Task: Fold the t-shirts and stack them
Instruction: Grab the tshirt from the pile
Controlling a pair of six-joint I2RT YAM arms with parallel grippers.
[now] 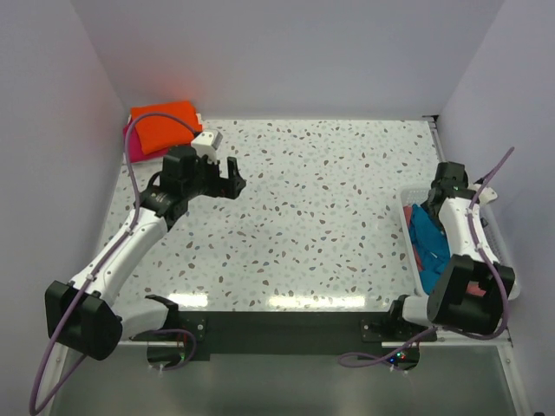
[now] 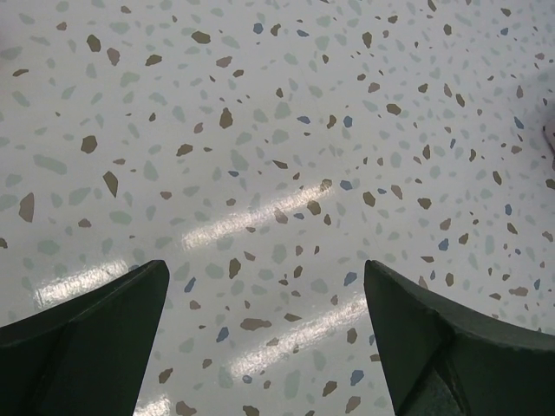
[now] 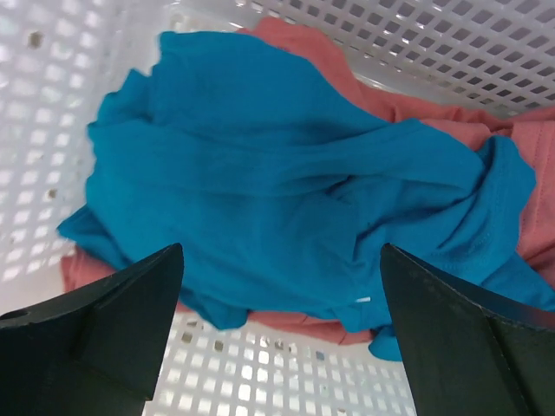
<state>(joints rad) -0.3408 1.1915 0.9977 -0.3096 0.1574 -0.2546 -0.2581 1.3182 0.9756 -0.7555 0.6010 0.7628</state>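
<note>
The speckled counter point(image 1: 329, 217) is taking up most of the overhead view, with pale walls standing along its left, far and right sides. The left arm point(image 1: 121, 251) is reaching from its near-left base toward the far left part of the counter, and the right arm point(image 1: 464, 234) is bending over the right edge.

A white mesh basket point(image 1: 406, 227) is sitting at the right side of the counter, under the right arm. Inside it, the teal shirt point(image 3: 277, 173) is lying crumpled on top, spreading across most of the basket floor. The salmon shirt point(image 3: 416, 108) is lying beneath it, showing along the left side and at the near edge, pressed against the basket wall.

In the far left corner of the counter, the orange shirt point(image 1: 165, 128) is resting folded flat on top of the magenta shirt point(image 1: 132, 146), of which only a strip is peeking out on the left side.

The left claw point(image 1: 232, 179) is hanging over bare counter just to the right of that pile, apart from it, its jaws spread wide and holding nothing. The right claw point(image 3: 282, 321) is hovering above the teal shirt in the basket, its jaws likewise released and spread; whether its fingertips are touching the cloth is not clear.
</note>
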